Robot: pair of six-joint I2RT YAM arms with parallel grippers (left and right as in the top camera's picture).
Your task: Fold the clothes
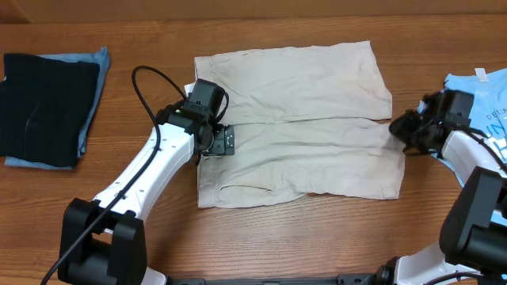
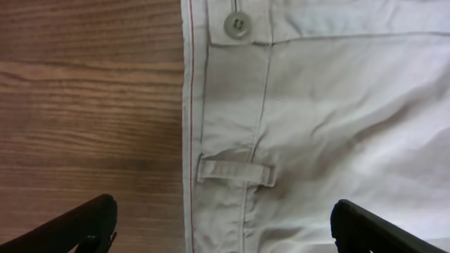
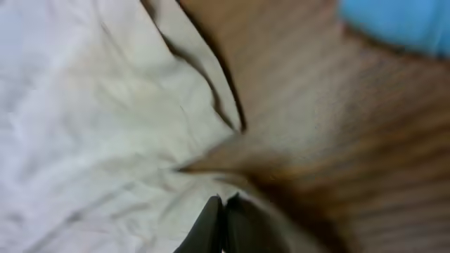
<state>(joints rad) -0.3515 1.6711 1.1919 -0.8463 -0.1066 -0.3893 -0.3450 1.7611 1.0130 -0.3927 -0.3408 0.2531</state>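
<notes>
One black folded garment (image 1: 43,107) is sitting at the far left of the bench (image 1: 317,237), lying on top of one blue piece of cloth (image 1: 95,67) that's peeking out along its edges. Next over, the left hand (image 1: 215,142) is hovering at the waistband of the shorts (image 1: 309,119), its two fingers (image 2: 84,225) standing wide apart with nothing between them. Its wrist camera is showing one button (image 2: 238,25) and one belt loop (image 2: 235,171). The single pair of beige shorts is lying flat mid-bench, waistband left, both legs pointing right. At the leg hems the right hand (image 1: 400,131) is sitting with its fingers (image 3: 211,225) pressed together, and the cloth is bunching up into them, so it's looking pinched, though that view is blurry. One light blue T-shirt (image 1: 487,91) is lying at the far right.
</notes>
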